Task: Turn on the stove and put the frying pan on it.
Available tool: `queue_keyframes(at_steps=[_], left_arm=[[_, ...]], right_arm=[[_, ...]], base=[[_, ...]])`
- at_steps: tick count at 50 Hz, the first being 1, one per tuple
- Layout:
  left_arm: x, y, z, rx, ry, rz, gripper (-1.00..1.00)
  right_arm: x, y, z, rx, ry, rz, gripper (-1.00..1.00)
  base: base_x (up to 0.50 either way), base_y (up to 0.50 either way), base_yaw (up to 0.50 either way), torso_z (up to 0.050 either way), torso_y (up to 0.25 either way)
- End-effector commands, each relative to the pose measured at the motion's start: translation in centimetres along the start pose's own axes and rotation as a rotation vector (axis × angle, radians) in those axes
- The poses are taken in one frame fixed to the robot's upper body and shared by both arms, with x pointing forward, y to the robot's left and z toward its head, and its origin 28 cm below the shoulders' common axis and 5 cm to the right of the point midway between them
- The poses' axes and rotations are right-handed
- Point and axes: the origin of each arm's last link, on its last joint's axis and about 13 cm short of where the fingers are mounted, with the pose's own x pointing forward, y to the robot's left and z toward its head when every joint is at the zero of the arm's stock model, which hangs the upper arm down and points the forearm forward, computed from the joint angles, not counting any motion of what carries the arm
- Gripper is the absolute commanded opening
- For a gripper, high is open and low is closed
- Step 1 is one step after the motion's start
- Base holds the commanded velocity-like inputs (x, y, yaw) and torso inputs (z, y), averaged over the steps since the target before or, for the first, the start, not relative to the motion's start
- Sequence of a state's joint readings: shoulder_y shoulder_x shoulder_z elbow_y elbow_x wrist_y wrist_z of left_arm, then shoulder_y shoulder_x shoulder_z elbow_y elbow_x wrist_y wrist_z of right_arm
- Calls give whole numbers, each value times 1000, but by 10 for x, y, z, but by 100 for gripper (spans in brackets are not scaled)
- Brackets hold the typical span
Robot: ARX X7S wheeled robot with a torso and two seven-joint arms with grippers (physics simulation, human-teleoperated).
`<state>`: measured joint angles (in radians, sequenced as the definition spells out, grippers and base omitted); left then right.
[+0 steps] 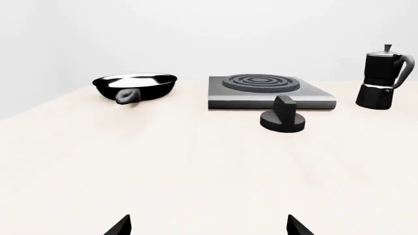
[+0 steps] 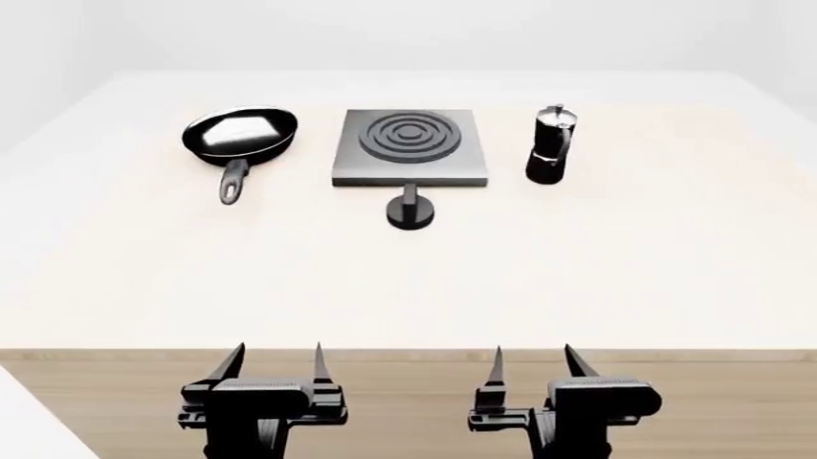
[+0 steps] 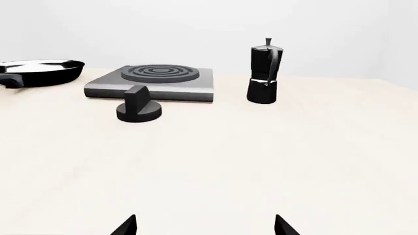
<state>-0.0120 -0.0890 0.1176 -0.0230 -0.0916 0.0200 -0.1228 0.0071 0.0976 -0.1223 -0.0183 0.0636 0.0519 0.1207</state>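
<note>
No writing or brand marks are legible on any item. The flat square grey metal stove plate carries a dark burner of concentric rings; its separate round black knob sits just in front, with the raised grip bar running front to back. The round black frying pan, with a shiny pale interior, lies left of the plate, its long dark handle pointing toward the robot. A faceted black moka pot stands upright to the right. All rest on the pale matte bench. The left gripper and right gripper hover at the near edge, fingers apart, holding nothing.

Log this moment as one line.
pan left of stove | knob untouched | left pincer open | right pincer open | burner bare
</note>
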Motion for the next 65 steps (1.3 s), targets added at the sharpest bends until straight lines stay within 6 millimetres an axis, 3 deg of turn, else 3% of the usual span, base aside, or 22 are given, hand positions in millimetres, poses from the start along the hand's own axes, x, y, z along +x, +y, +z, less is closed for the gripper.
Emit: queue_keyframes(at_steps=[1, 10, 24, 65], left_arm=[[1, 1, -1, 5, 1, 1, 100], [1, 1, -2, 8, -2, 1, 100], [0, 1, 0, 11, -5, 2, 100], [0, 1, 0, 12, -6, 2, 100]], right_arm=[[1, 1, 0, -3, 8, 4, 100], [2, 1, 0, -1, 3, -4, 100], [2, 2, -1, -13, 13, -9, 100], [2, 2, -1, -10, 18, -13, 100]], base=[[0, 500, 0, 0, 0], [0, 482, 0, 0, 0], [30, 0, 0, 0, 0], [498, 0, 0, 0, 0]])
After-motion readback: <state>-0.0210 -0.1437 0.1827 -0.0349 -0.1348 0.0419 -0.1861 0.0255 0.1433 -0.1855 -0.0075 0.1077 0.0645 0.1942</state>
